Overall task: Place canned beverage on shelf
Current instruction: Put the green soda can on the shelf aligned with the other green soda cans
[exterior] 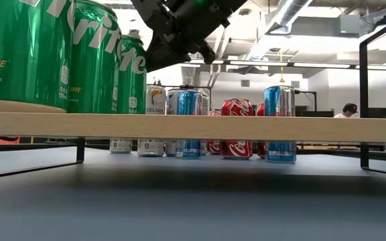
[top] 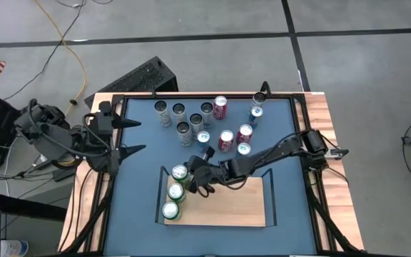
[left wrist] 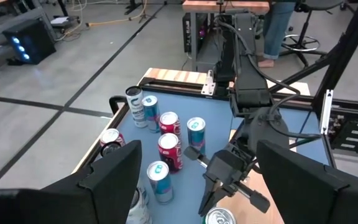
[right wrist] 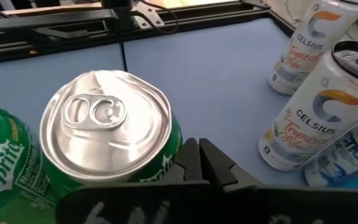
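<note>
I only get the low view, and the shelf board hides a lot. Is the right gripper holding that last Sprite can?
Observer: No. The right wrist view shows the right gripper shut, fingers together beside the green can, not around it.
Operator: How many cans are on the shelf?
Observer: From above, three green cans stand in a row at the left end of the shelf.
Operator: And the left arm?
Observer: The left gripper hangs open and empty over the left side of the blue tabletop.
</note>
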